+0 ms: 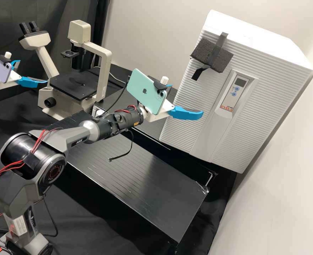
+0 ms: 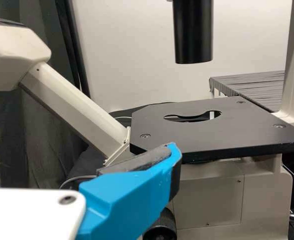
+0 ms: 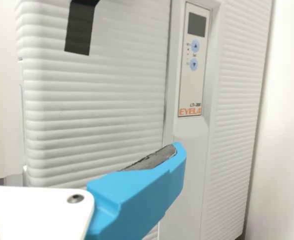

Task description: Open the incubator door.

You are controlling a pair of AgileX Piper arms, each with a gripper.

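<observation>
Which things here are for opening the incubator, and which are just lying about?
For the job:
- white, ribbed, boxy incubator
- dark grey foam block taped to it, perhaps a pull
- right arm's blue-fingered hand, open, near it

Apparently not needed:
- cream microscope with black stage
- left arm's blue-fingered hand, beside the microscope

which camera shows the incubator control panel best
The right wrist view: the control panel is large and nearly upright, its dark display and blue buttons distinct. The high view shows it whole, but smaller and tilted.
</observation>
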